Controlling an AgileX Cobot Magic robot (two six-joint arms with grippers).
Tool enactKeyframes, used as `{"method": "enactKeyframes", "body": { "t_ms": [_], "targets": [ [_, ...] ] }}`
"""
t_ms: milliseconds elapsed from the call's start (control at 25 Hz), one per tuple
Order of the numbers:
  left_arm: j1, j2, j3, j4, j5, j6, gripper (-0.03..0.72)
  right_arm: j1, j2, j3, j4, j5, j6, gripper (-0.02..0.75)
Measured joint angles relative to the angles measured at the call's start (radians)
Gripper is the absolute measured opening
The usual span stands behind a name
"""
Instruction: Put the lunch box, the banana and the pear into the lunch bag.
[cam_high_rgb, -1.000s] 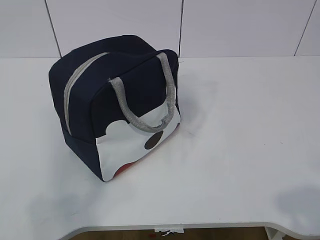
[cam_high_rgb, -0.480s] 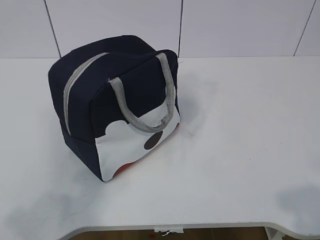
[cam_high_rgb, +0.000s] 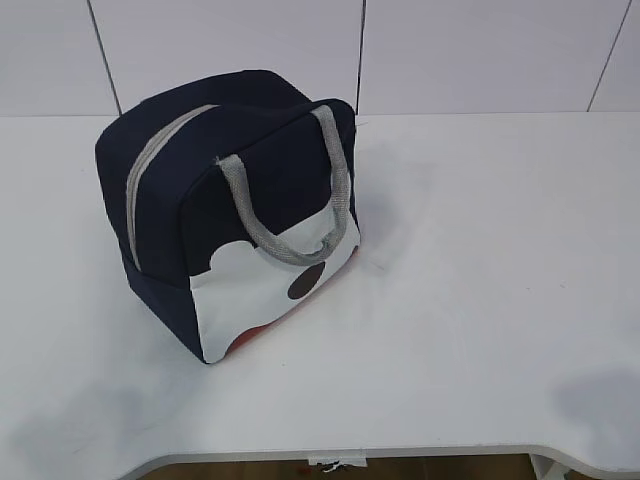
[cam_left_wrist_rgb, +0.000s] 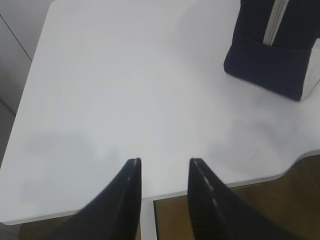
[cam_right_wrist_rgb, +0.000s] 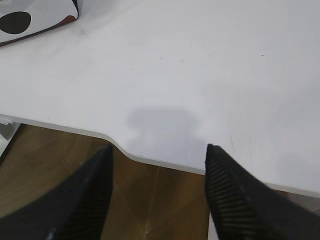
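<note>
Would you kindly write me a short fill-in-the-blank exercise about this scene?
1. The lunch bag stands on a ___ table.
2. The bag's zipper is ___.
3. Its handles are ___ in colour.
4. Both the left end effector and the right end effector hold ___.

Missing words: white; closed; grey; nothing

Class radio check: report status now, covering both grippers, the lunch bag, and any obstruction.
Left gripper open, empty. Right gripper open, empty. Lunch bag upright on table, zipped. Nothing in the way.
</note>
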Motion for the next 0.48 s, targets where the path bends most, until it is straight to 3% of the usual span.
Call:
{"method": "enactKeyframes", "body": {
  "t_ms": [480],
  "targets": [
    [0.000, 0.000, 0.000, 0.000, 0.000, 0.000, 0.244, 0.000, 0.000, 0.000, 0.000, 0.000, 0.000, 0.445]
  ]
}}
